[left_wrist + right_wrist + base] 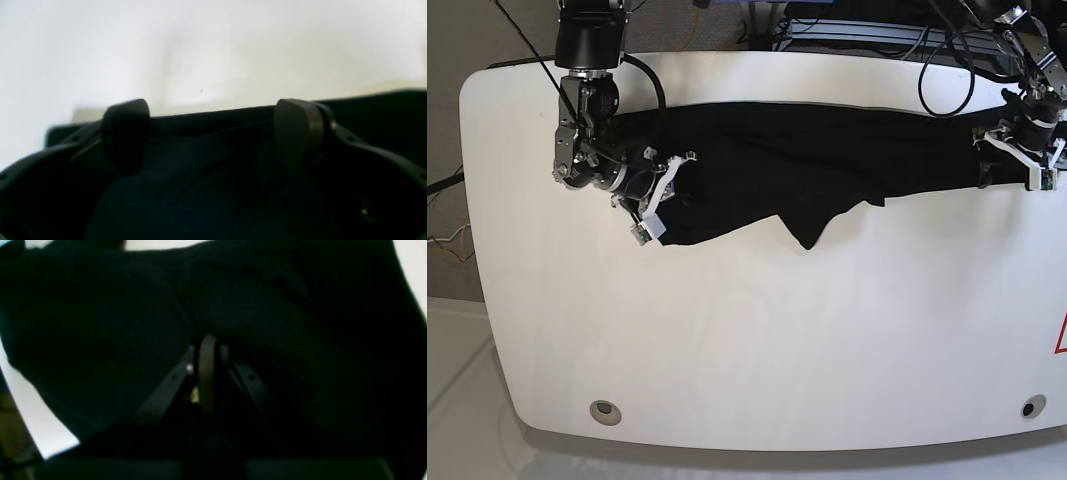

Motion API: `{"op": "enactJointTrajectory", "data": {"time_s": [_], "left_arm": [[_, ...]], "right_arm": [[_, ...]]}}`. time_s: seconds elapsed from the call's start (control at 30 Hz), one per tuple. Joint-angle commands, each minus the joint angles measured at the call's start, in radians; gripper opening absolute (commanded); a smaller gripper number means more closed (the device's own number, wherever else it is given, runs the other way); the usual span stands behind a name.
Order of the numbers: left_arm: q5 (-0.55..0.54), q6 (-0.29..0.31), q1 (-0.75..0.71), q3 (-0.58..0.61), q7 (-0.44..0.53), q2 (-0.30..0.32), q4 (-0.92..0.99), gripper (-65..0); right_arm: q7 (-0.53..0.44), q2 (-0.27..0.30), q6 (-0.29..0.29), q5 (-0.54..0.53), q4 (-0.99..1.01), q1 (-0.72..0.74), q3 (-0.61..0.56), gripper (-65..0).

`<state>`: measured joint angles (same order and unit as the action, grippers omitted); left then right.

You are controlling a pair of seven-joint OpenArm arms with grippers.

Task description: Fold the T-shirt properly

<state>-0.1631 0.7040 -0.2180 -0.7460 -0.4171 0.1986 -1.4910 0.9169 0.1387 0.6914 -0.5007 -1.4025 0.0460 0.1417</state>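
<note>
The black T-shirt [807, 165] lies stretched in a long band across the far part of the white table [747, 350], with one pointed flap hanging toward the front. At its left end in the base view, my right gripper [672, 185] is shut on the cloth. In the right wrist view the fingertips [208, 350] are pressed together, and folds of the T-shirt [100, 323] run into them. At the other end my left gripper [982, 160] stands open. In the left wrist view its fingers [125, 133] straddle the T-shirt [213, 173] just behind its straight edge.
Black cables [947, 60] and equipment sit behind the table's far edge. Two round holes [606, 408] mark the front corners, and a red mark [1061, 335] shows at the right edge. Bare white tabletop lies in front of the shirt.
</note>
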Motion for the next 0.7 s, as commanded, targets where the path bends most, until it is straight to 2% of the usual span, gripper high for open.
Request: {"op": "enactJointTrajectory", "data": {"time_s": [0.0,0.17,0.23,0.37,0.43,0.5,0.57,0.63,0.67], "left_arm": [[-0.021,-0.006,0.002,-0.002,0.029,0.029,-0.027,-9.6],[-0.013,-0.006,-0.004,-0.014,0.030,0.032,-0.043,-9.2],[-0.006,-0.006,-0.005,-0.021,0.030,0.023,-0.045,-8.8],[-0.007,-0.006,-0.010,-0.015,0.032,0.021,-0.043,-8.3],[-0.011,-0.006,-0.018,-0.012,0.025,0.021,-0.042,-10.4],[-0.016,-0.006,-0.024,-0.005,0.008,0.023,-0.041,-16.4],[-0.025,-0.006,-0.031,-0.001,-0.023,0.022,-0.038,-29.2],[-0.058,-0.006,-0.033,0.003,-0.114,0.023,-0.030,-65.0],[-0.064,-0.006,-0.033,0.004,-0.122,0.024,-0.029,-65.0]], "right_arm": [[-0.011,0.016,-0.008,0.020,-0.016,0.016,0.001,-65.0],[-0.042,0.008,-0.003,0.070,-0.008,0.011,-0.018,-65.0],[-0.064,0.003,0.003,0.121,-0.002,0.001,-0.028,-64.6],[-0.066,-0.002,0.003,0.134,-0.006,-0.009,-0.036,-62.9],[-0.061,-0.002,0.004,0.134,-0.014,-0.017,-0.038,-62.6],[-0.052,-0.001,0.005,0.128,-0.030,-0.026,-0.041,-62.7],[-0.039,-0.001,0.007,0.121,-0.045,-0.039,-0.037,-63.1],[0.020,-0.002,0.005,0.084,-0.119,-0.064,-0.004,-64.2],[0.032,-0.002,0.004,0.073,-0.140,-0.071,-0.001,-64.4]]}}
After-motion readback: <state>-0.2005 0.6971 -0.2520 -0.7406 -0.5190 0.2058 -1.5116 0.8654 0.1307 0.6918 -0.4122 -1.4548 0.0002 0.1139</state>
